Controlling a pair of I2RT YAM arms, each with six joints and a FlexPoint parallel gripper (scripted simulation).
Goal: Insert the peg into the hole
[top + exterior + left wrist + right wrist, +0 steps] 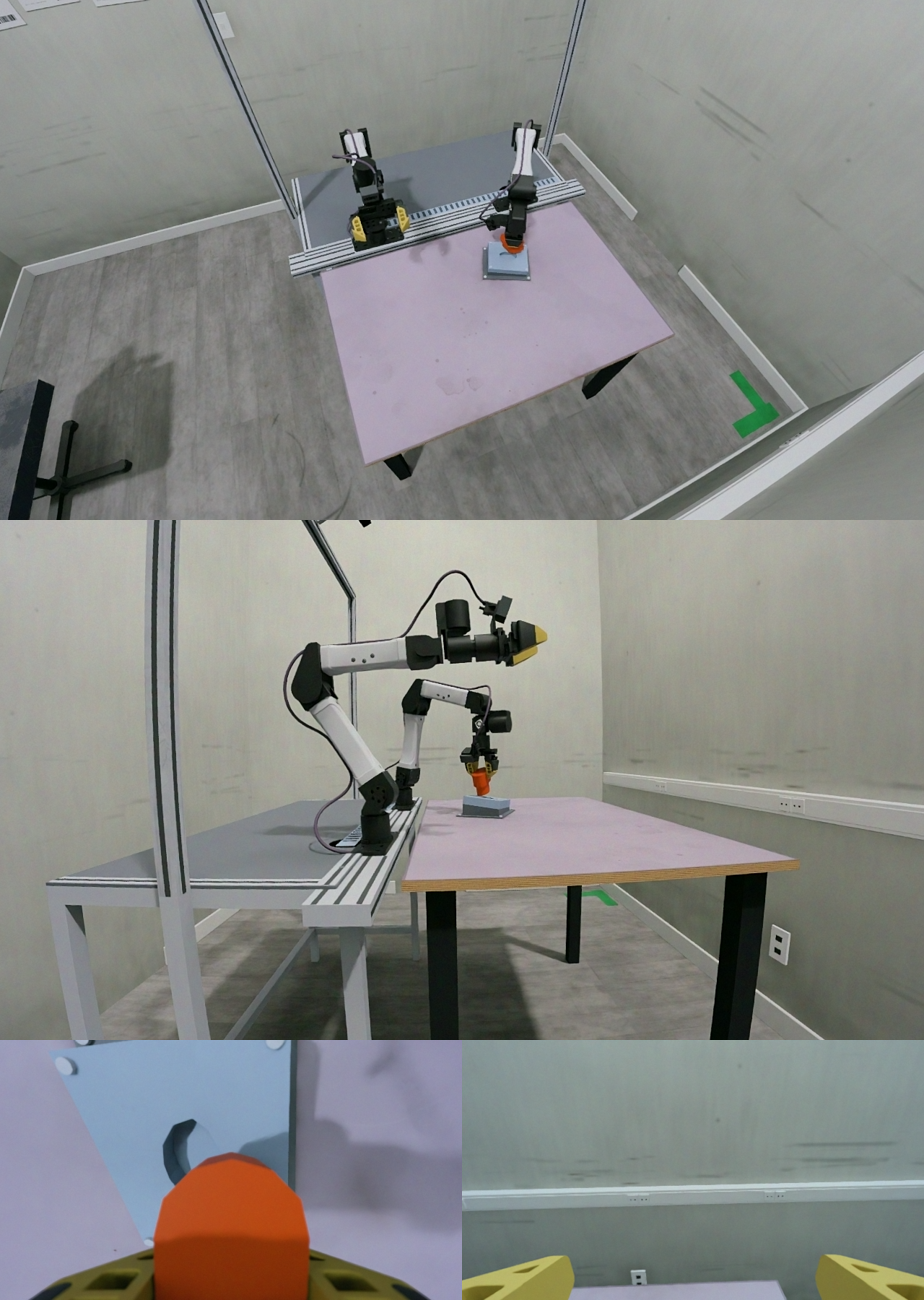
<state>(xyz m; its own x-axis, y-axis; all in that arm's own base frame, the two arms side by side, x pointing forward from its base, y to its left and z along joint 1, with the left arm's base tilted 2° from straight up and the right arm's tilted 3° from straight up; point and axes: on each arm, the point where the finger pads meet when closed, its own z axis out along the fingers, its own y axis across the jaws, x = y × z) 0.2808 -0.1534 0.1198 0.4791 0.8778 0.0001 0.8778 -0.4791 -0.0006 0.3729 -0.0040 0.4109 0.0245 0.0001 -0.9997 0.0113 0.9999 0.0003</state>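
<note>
Our left gripper (512, 241) (481, 768) (231, 1254) clamps the orange peg (511, 248) (480, 782) (232, 1213), tilted above the plate (496, 265) (486, 802) (234, 1094), partly covering the hole (176, 1152). Descending off-center or tilted could jam the peg against the rim. Our right gripper (380, 227) (537, 643) (694, 1266) stands open, away from the plate.

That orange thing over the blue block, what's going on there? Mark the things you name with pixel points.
The left arm's gripper (481, 769) is shut on an orange peg (512, 248) (480, 781) (232, 1213), holding it tilted above a light-blue plate (507, 263) (486, 802) (231, 1094). Part of the plate's hole (177, 1152) shows beside the peg, which has yet to go in. The right gripper (381, 226) (539, 644) is open and holds nothing.
</note>
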